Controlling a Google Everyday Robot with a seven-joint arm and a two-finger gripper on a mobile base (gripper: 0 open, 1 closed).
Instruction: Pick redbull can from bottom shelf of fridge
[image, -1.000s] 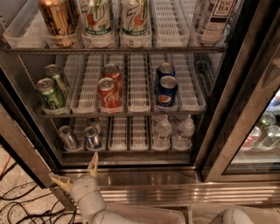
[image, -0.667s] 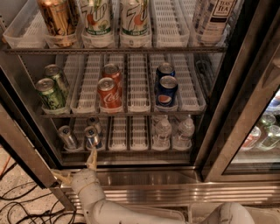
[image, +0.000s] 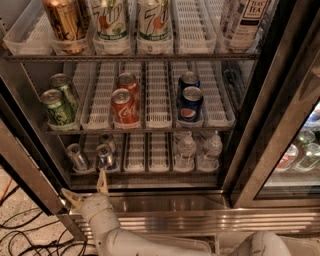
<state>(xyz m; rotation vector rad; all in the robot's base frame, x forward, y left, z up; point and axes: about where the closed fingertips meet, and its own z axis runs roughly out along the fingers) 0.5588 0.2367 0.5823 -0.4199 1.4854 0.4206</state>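
The fridge (image: 250, 150) stands open in front of me. Its bottom shelf (image: 150, 167) holds slim silver redbull cans at the left: one at the far left (image: 77, 156), one beside it (image: 105, 154), and another behind (image: 107, 140). My gripper (image: 83, 181) is at the lower left, just in front of and below the shelf's front edge. It is open and empty. One pale finger (image: 102, 181) points up right under the front redbull can, and the other (image: 71, 197) spreads out to the left.
Small water bottles (image: 186, 150) stand on the right of the bottom shelf. The rack above holds green cans (image: 57, 106), cola cans (image: 124, 106) and Pepsi cans (image: 190, 102). The door frame (image: 25, 170) slants at the left. Cables (image: 20, 230) lie on the floor.
My gripper has moved forward to the bottom shelf, so its upper finger now reaches the base of the front redbull can. The cans have not moved.
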